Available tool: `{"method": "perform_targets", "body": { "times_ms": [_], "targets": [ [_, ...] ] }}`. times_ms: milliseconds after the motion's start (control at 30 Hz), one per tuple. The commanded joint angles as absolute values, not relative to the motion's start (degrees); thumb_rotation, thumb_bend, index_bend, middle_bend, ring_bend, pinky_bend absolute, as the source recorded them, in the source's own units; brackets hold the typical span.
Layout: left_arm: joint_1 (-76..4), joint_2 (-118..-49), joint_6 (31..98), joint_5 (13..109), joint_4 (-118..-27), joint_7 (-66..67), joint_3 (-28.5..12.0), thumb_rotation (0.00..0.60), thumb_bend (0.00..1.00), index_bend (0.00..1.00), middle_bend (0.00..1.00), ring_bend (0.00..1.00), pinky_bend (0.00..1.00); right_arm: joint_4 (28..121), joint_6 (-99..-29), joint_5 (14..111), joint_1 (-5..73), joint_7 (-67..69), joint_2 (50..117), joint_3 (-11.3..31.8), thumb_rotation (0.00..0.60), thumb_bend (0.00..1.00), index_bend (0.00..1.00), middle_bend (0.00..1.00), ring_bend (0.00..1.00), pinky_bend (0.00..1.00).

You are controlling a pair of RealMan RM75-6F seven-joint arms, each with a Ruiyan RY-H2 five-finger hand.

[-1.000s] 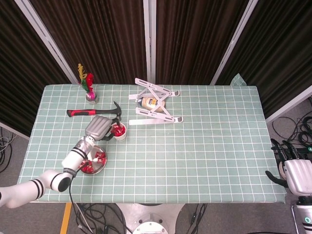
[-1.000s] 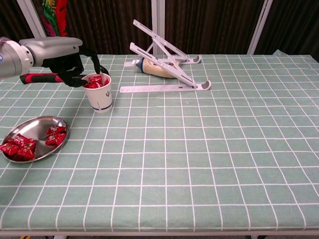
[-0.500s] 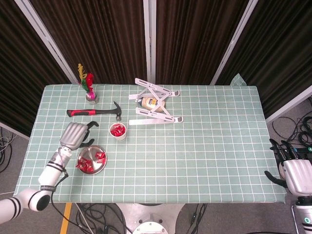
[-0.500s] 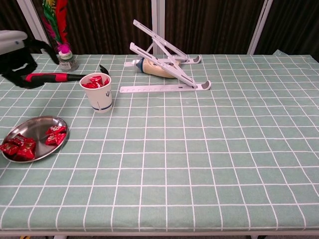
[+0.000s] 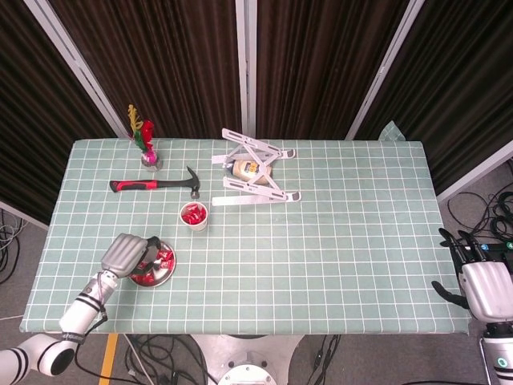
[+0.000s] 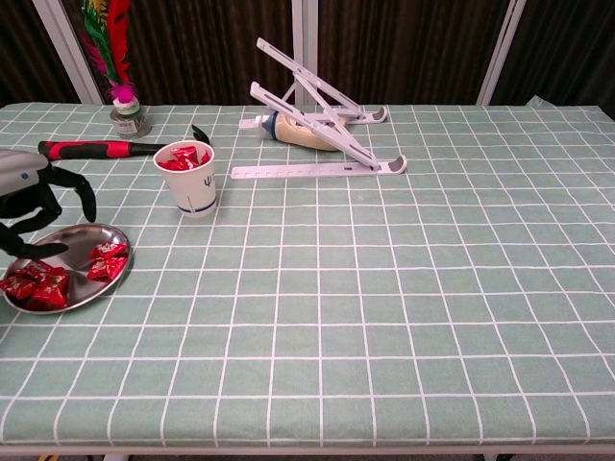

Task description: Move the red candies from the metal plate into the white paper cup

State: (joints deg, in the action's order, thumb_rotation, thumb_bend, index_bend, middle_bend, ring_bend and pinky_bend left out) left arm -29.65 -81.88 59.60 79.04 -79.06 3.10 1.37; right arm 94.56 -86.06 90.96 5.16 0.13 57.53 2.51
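Observation:
The metal plate lies near the front left of the table and holds several red candies. The white paper cup stands behind it with red candies inside. My left hand hovers just over the plate's left part, fingers spread and curved down, with nothing in them. My right hand hangs beyond the table's right front corner, fingers apart and empty; the chest view does not show it.
A red-handled hammer lies behind the cup. A white folding stand with a bottle under it sits mid-back. A small vase with feathers stands at the back left.
My left hand left the cup, swung out to the left and came back down over the plate. The candies in the cup stayed. The right hand barely moved.

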Motion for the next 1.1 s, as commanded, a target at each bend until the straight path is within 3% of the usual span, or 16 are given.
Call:
{"method": "perform_targets", "body": {
  "times_ms": [33,267,467,1100],
  "targets": [
    [-29.38,-81.61,59.08,79.26,-78.78,3.9,2.0,0.6,0.31,0.48,0.93,0.96,1.0,94.66,-85.99,90.9,5.15,0.03,57.5,2.49,0.6,0.1,0.08,0.29,0.11,0.38],
    [-27.99,-79.58,59.46,81.35,-78.76,2.76,3.82,0.6,0.31,0.48,0.93,0.96,1.0,95.03,-85.89,91.14,5.28,-0.44,57.61,2.43,0.6,0.1,0.08,0.29,0.11,0.38],
    [-27.15,-80.78,59.75,83.04,-75.89,1.51,4.68,0.6,0.24,0.48,0.93,0.96,1.0,95.28,-86.1,91.17,5.12,-0.74,57.68,2.36,0.6,0.1,0.08,0.29,0.11,0.38],
    [-27.13,-85.58,58.37,84.01,-70.88,-1.9,3.6,0.6,0.23,0.49,0.94,0.96,1.0,95.52,-85.89,90.79,5.15,-1.06,57.51,2.48,0.6,0.1,0.08,0.29,0.11,0.38]
  ]
}}
